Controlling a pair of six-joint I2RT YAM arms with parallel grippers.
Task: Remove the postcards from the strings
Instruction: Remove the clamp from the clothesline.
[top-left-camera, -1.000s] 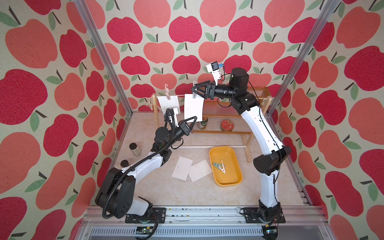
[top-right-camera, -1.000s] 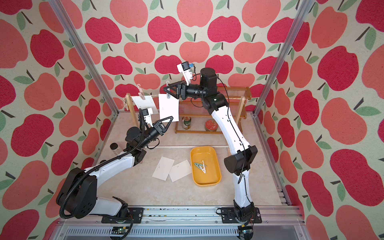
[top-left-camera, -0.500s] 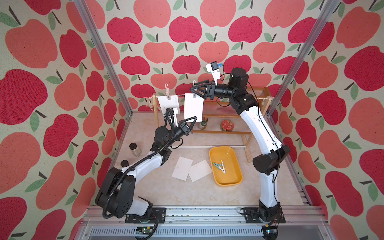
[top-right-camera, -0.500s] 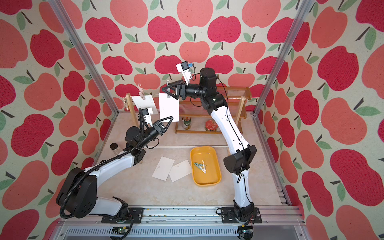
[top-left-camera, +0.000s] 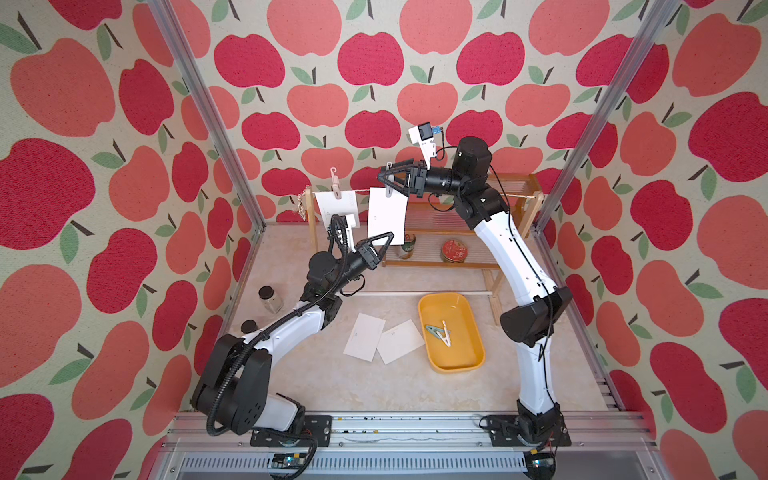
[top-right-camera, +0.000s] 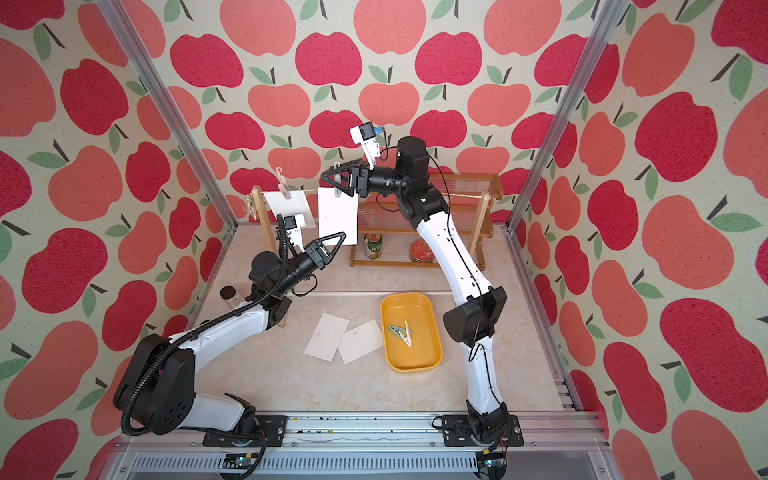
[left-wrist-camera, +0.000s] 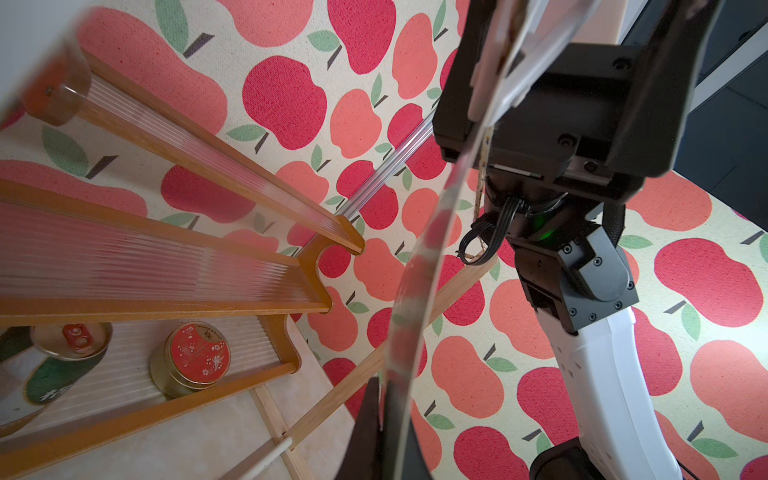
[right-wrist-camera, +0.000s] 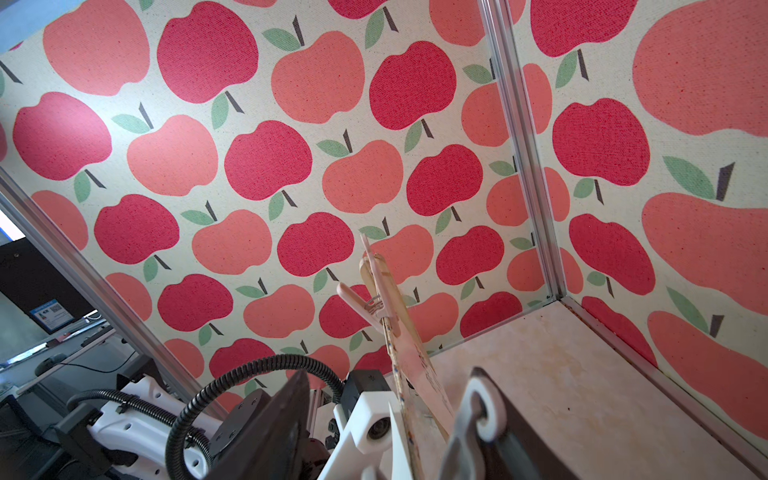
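A string (top-left-camera: 511, 195) runs along the table's (top-left-camera: 374, 386) 12 o'clock edge, with two white cards pegged towards its 9 o'clock end. The left gripper (top-left-camera: 390, 236) is pinched shut on the lower corner of the inner card (top-left-camera: 386, 214). The right gripper's (top-left-camera: 383, 179) fingers stand apart around that card's peg (right-wrist-camera: 480, 413). Two more cards (top-left-camera: 365, 337) lie flat near the table's centre.

The right tool (top-left-camera: 382, 179) has crept a little along the string (top-left-camera: 519, 195) toward the post (top-left-camera: 308, 212) with the knotted bundle, at the pale clothespin (top-left-camera: 388, 190) that pins a hanging card (top-left-camera: 386, 218). Its elbow (top-left-camera: 534, 320) and the small camera (top-left-camera: 424, 134) on its wrist have drifted the same way.
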